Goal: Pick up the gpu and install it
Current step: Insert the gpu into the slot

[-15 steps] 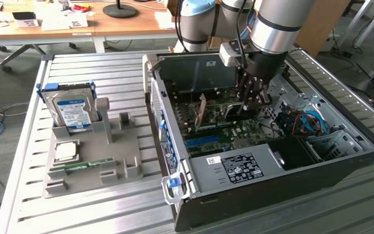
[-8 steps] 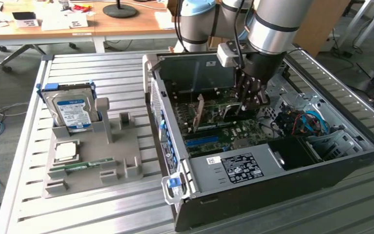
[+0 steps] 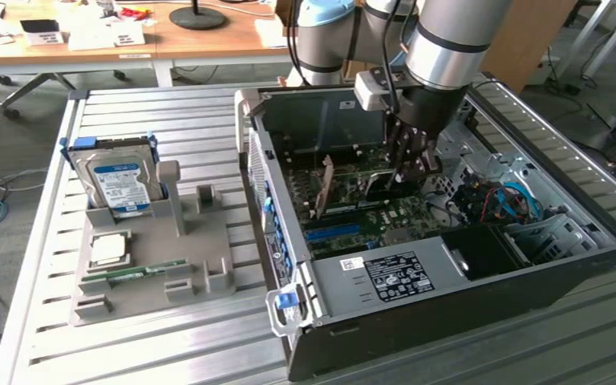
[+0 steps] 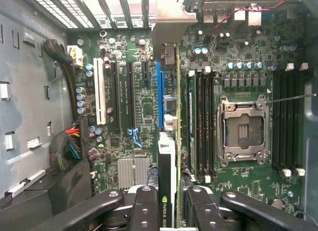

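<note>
Slatted metal worktop point(image 3: 158, 345), office desks point(image 3: 212, 44) back at 12 o'clock. Gripper point(image 3: 410, 168) is down inside the open PC case point(image 3: 394, 277) around 3 o'clock, pinched narrow on the gpu point(image 4: 167, 161), which stands on edge at the motherboard point(image 4: 134, 57) slots.

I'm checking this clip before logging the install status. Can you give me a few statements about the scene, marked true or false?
1. The gripper holds the gpu edge-on between its fingers. True.
2. The gpu is inside the computer case, over the motherboard. True.
3. The hard drive lies flat inside the case. False: it stands upright on the grey fixture beside the case.
4. A cooler covers the CPU socket. False: the socket is uncovered.
5. A memory stick lies on the fixture. True.
</note>
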Controlling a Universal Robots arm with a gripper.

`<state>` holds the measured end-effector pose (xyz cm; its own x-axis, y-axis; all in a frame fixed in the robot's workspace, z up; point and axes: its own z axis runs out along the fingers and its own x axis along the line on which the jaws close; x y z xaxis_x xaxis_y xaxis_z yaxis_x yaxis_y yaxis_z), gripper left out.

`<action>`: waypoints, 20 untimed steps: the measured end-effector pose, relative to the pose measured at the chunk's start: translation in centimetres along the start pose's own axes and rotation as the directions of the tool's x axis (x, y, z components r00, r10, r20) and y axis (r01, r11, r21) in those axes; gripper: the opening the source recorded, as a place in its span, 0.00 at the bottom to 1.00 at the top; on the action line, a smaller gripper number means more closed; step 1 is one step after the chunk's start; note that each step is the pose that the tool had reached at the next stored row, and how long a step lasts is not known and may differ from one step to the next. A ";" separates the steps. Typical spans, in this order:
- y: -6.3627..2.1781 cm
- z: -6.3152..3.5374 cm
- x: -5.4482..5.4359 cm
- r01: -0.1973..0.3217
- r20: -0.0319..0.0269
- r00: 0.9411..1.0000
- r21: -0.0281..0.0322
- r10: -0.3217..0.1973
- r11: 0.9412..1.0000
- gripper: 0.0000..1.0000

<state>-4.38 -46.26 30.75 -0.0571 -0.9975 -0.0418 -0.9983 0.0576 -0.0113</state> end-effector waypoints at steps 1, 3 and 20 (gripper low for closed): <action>0.00 0.00 0.0 0.000 0.000 1.000 0.000 0.000 1.000 0.27; 0.06 0.00 0.0 0.000 0.000 1.000 0.000 0.000 1.000 0.27; 0.71 0.09 0.0 0.000 0.000 1.000 0.000 0.000 1.000 0.27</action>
<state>-5.09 -46.26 30.65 -0.0571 -0.9975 -0.0418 -0.9983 0.0576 -0.0113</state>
